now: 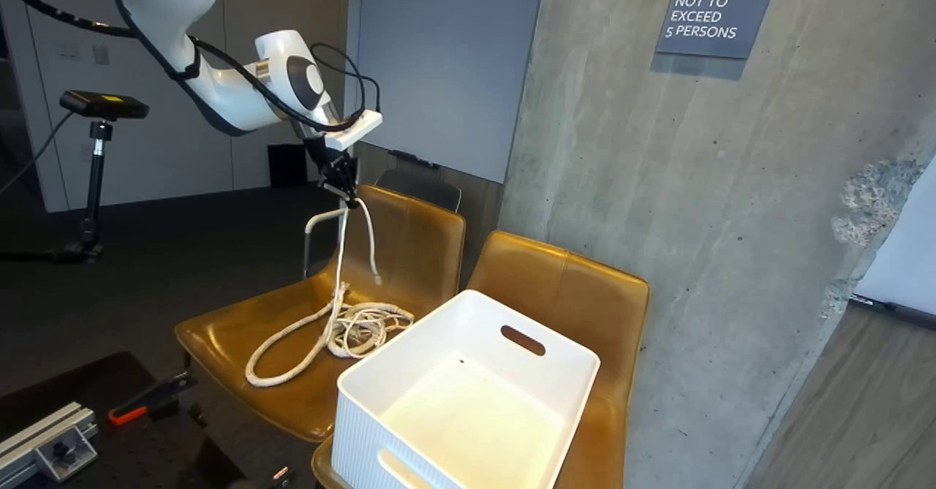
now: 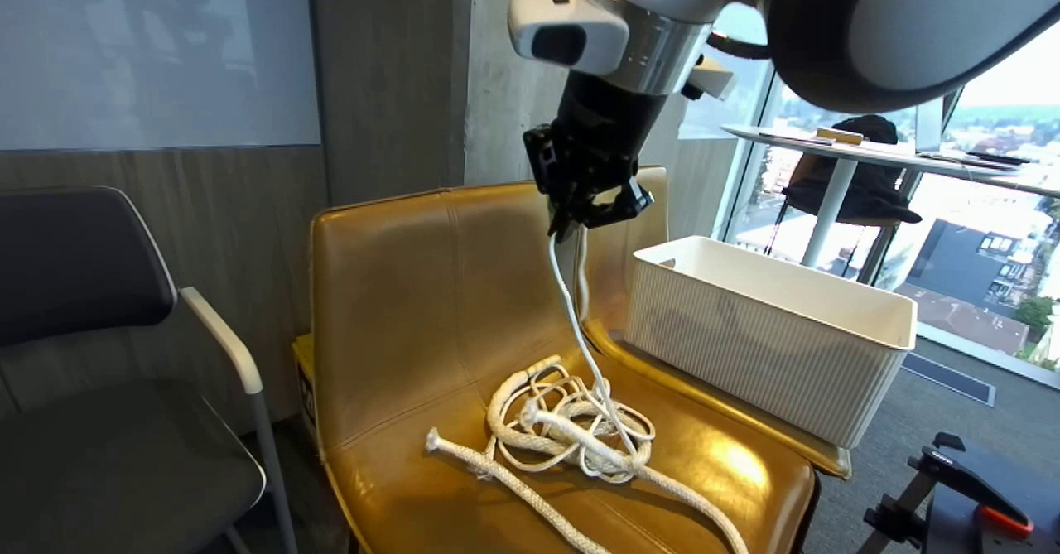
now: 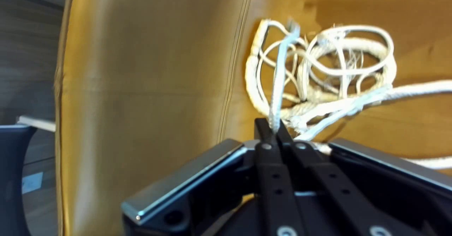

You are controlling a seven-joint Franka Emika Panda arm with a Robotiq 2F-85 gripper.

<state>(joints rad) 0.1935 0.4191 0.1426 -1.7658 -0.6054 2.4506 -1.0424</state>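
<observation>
My gripper (image 3: 273,127) is shut on a thin white cord (image 3: 280,77), high above the seat of a tan leather chair (image 2: 389,305). In both exterior views the cord (image 1: 342,248) drops from the fingertips down to a loose coil of white rope (image 2: 571,421) on that seat. A shorter free end (image 1: 371,244) hangs on the far side of the gripper. Thicker rope pieces (image 2: 530,488) with frayed ends lie around the coil, stretching toward the seat's front. The exact spot where the cord is pinched is partly hidden by the dark fingers.
A white ribbed bin (image 2: 745,347) with handle slots stands on the neighbouring tan chair (image 1: 563,270); nothing shows inside it. A grey armchair (image 2: 99,421) is on the other side. A camera on a stand (image 1: 102,105) and a dark table with a red-handled tool (image 1: 131,414) are nearby.
</observation>
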